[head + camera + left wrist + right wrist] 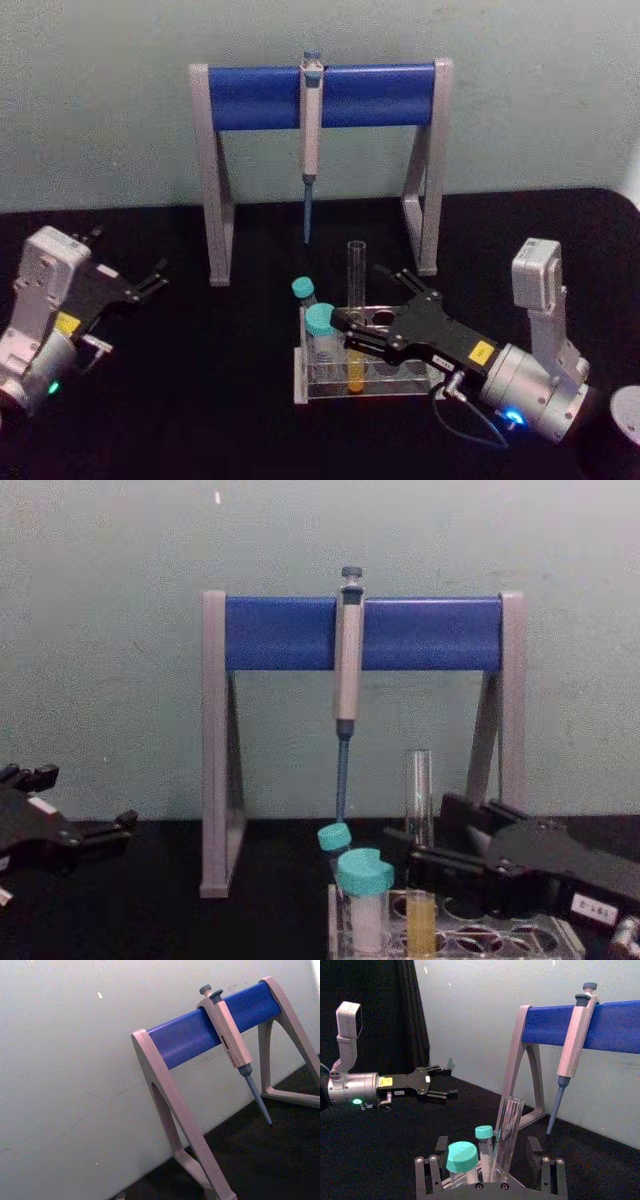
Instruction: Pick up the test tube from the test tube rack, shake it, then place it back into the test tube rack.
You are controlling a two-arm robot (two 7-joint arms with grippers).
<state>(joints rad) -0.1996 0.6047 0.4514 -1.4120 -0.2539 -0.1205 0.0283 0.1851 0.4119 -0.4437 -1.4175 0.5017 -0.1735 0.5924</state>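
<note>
Right gripper (352, 322) reaches low, fingers straddling the test tube (356, 300) in the test tube rack (300, 372).

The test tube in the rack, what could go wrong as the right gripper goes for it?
The right gripper, open around the test tube, sits right beside two teal-capped vials; closing could knock them. The tube has no cap, so shaking might spill its yellow liquid. Lifting at a tilt could drag the rack.

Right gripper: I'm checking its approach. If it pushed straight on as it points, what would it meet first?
The test tube in the rack: it stands upright between the right gripper's open fingers, teal-capped vials just beside.
</note>
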